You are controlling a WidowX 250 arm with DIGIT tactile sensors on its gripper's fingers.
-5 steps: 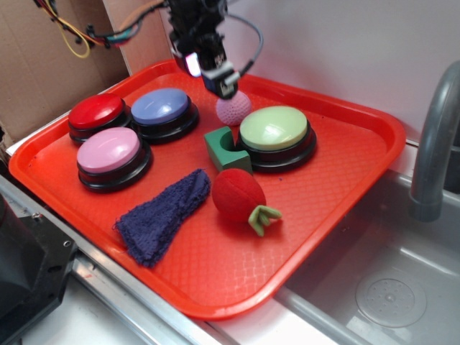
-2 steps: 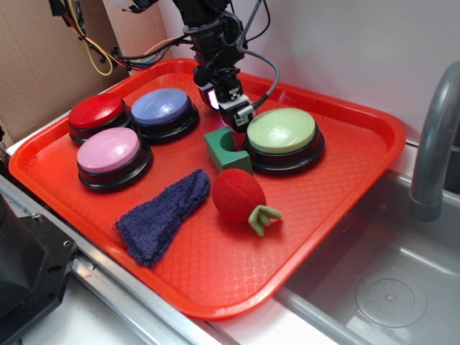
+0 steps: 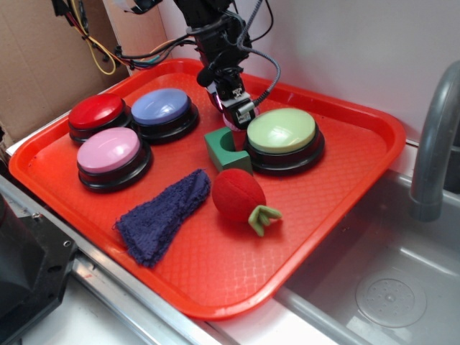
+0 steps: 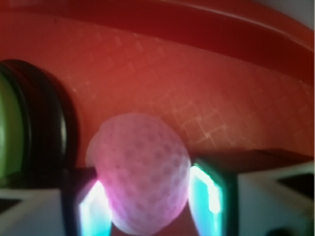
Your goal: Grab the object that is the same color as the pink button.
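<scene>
The object, a small light-pink knitted ball (image 4: 140, 172), sits between my gripper's (image 4: 147, 206) two lit fingers in the wrist view. Both pads press its sides and it looks squeezed into an egg shape. It rests low over the red tray (image 4: 197, 83), next to the green button's black base (image 4: 49, 128). In the exterior view my gripper (image 3: 236, 118) is down at the tray's back, between the lavender-blue button and the green button, and hides nearly all of the ball. The pink button (image 3: 109, 149) stands at the tray's front left, well away from my gripper.
Around my gripper are a green button (image 3: 282, 131), a green block (image 3: 219, 147), a lavender-blue button (image 3: 160, 106) and a red button (image 3: 95, 111). A red plush ball (image 3: 237, 194) and a blue cloth (image 3: 162, 215) lie nearer the front. Sink (image 3: 388, 287) and faucet (image 3: 435, 144) are to the right.
My gripper came down from above the pink ball to tray level around it, and the ball went from plain sight to hidden in the exterior view. Since 0.4 s ago it shifted only slightly.
</scene>
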